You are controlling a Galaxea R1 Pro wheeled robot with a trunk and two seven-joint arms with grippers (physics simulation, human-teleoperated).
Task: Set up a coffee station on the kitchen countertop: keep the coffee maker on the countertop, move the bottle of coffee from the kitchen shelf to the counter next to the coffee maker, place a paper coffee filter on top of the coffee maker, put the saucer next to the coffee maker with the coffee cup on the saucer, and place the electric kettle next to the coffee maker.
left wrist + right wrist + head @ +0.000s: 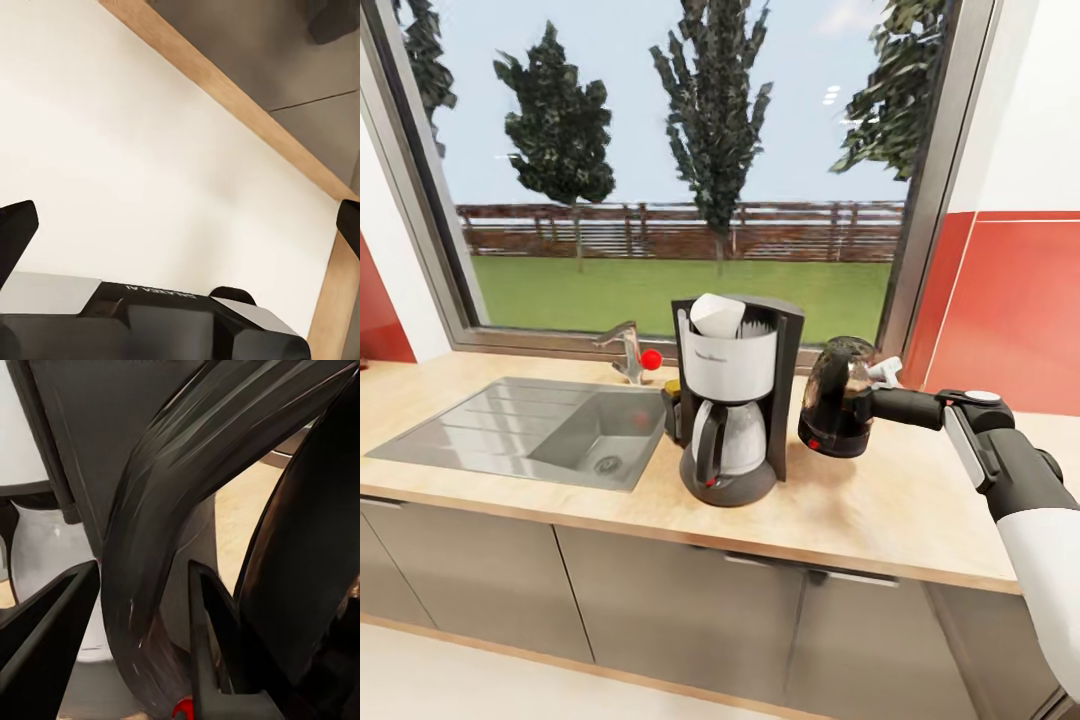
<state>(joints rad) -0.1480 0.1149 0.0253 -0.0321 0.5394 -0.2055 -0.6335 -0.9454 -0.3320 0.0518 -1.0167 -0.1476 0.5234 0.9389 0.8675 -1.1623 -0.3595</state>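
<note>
Right end effector [882, 385] is clamped on the electric kettle [838, 398] handle (kettle tilted, off the surface [920, 510]), just right of the coffee maker [732, 400]; left end effector [180, 225] gapes empty.

Home kitchen, wooden countertop [900, 520], steel sink [500, 425] with faucet [625, 350], grey cabinets [660, 620], garden window [680, 160]

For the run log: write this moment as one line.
right tool: shut on black electric kettle's handle | kettle: beside black-and-white coffee maker, tilted, above wooden countertop | white paper filter: atop maker
</note>
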